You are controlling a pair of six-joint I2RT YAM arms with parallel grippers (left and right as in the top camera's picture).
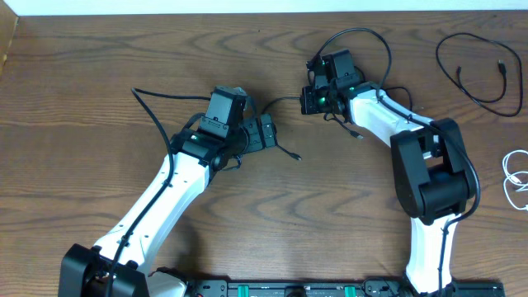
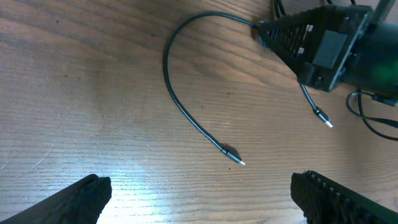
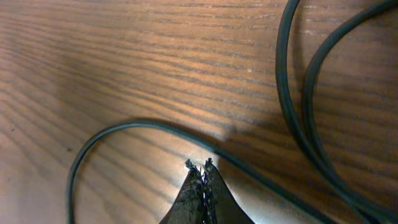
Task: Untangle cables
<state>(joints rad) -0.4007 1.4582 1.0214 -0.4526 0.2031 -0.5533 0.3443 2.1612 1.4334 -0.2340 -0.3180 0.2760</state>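
Note:
One thin black cable [image 2: 169, 81] curves across the wood and ends in a small plug [image 2: 238, 161]; the same plug [image 1: 295, 156] lies right of my left gripper [image 1: 266, 132]. That left gripper [image 2: 202, 199] is open and empty, its fingers wide apart just short of the plug. My right gripper [image 1: 305, 99] is shut, its tips [image 3: 200, 167] down at the table right beside the cable [image 3: 124, 126]; nothing shows between them. From the left wrist, the cable runs up to the right gripper [image 2: 260, 28]. A second plug end [image 2: 323, 118] lies below it.
Another black cable [image 1: 474, 70] loops at the far right of the table, and a white cable [image 1: 513, 177] lies at the right edge. Two thicker dark cords [image 3: 298, 106] arc beside the right gripper. The right arm's base [image 1: 374, 288] stands at the right.

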